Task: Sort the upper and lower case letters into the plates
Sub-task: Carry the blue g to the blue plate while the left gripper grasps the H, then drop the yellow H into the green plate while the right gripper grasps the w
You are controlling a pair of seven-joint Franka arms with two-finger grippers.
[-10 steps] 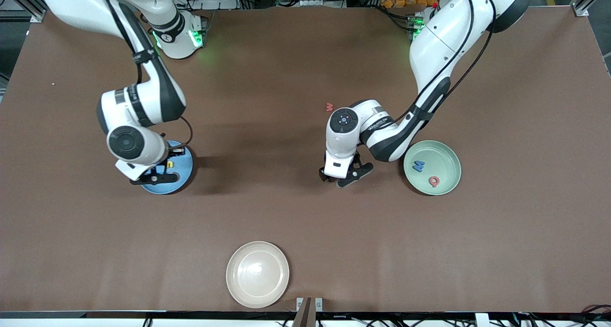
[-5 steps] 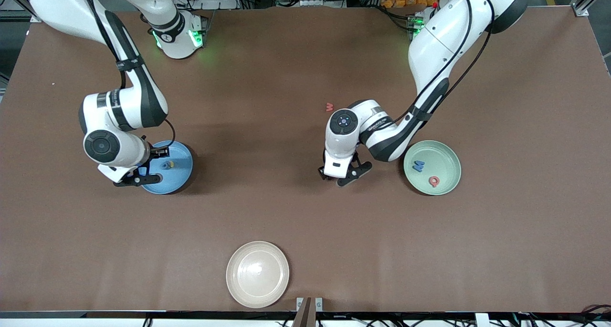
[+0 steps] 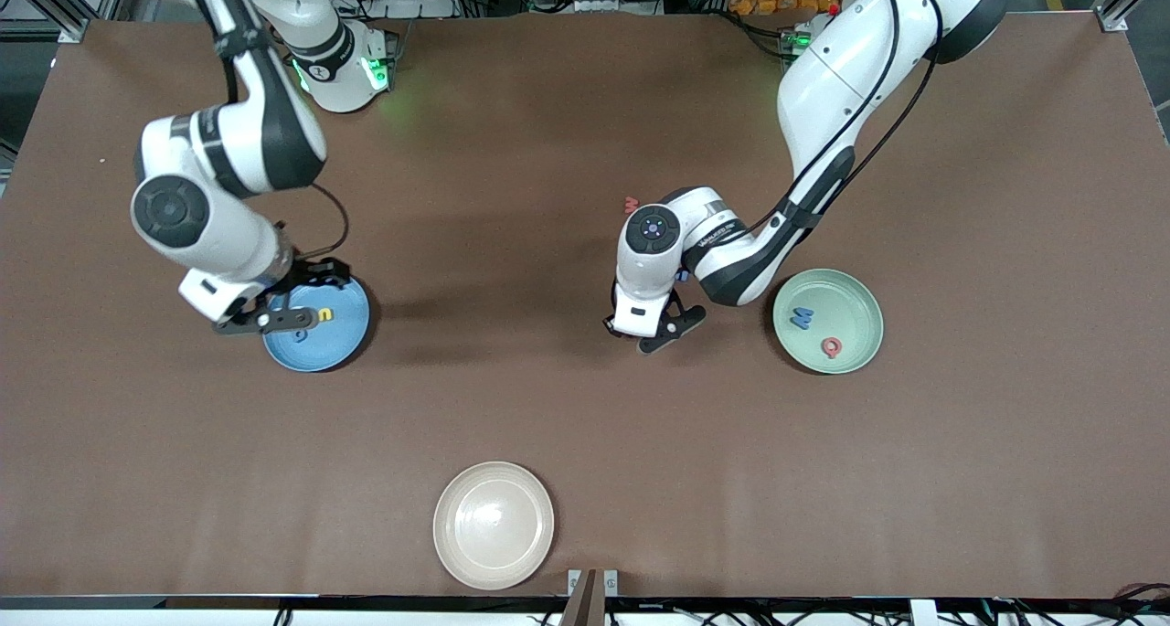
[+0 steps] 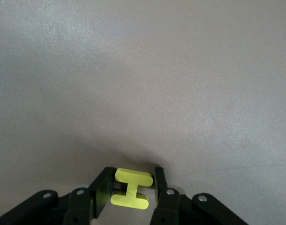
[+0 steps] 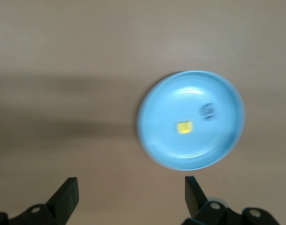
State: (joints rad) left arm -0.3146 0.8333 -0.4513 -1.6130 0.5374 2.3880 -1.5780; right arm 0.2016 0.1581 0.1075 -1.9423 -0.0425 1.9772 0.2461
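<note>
My left gripper (image 3: pixel 653 330) is low over the table between the two plates, shut on a yellow letter (image 4: pixel 129 189) shaped like a capital I. My right gripper (image 3: pixel 279 299) is open and empty, up over the blue plate's (image 3: pixel 345 330) rim at the right arm's end. That plate holds a yellow letter (image 3: pixel 326 314) and a blue letter (image 3: pixel 301 335); the plate also shows in the right wrist view (image 5: pixel 157 126). The mint green plate (image 3: pixel 857 308) holds a blue letter (image 3: pixel 802 316) and a red letter (image 3: pixel 831 346). A red letter (image 3: pixel 629 205) lies on the table beside the left arm's wrist.
A glossy cream plate (image 3: pixel 494 525) sits empty near the table's front edge. The brown table (image 3: pixel 548 407) is bare between the plates but for a red letter and a blue letter. The left arm's forearm hangs over the table beside the mint plate.
My right gripper has risen and drawn off the blue plate toward the right arm's end, uncovering the two letters in it. My left gripper has edged slightly away from the front camera.
</note>
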